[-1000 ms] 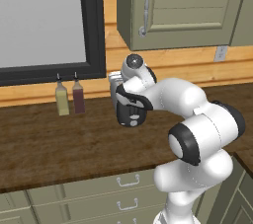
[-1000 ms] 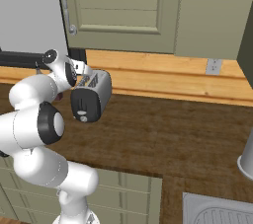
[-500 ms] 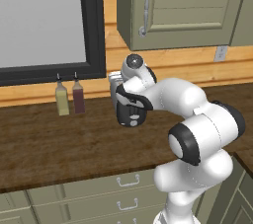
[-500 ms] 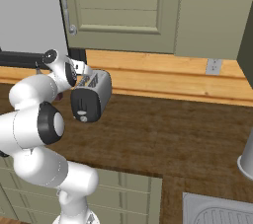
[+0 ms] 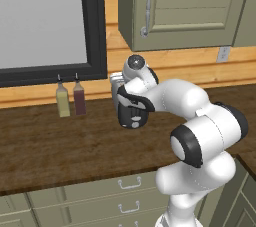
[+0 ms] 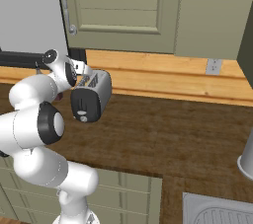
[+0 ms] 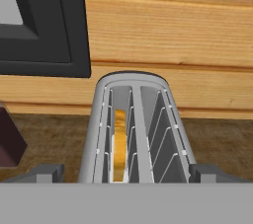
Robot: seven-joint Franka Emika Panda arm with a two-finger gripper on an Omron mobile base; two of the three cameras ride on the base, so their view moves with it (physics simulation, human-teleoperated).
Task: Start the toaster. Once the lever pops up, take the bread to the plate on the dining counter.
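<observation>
The toaster (image 6: 92,96) stands on the dark wood table (image 6: 163,139) by the wooden wall, the arm's hand reaching over its top from the left.

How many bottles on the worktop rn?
2. A pale olive bottle and a dark red bottle stand side by side under the window, left of the toaster. The arm may hide others.

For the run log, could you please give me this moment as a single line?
phase: at toaster | gripper: above toaster, fingers either side, open | bread: in left slot in hand view | worktop: two bottles beside toaster
</observation>
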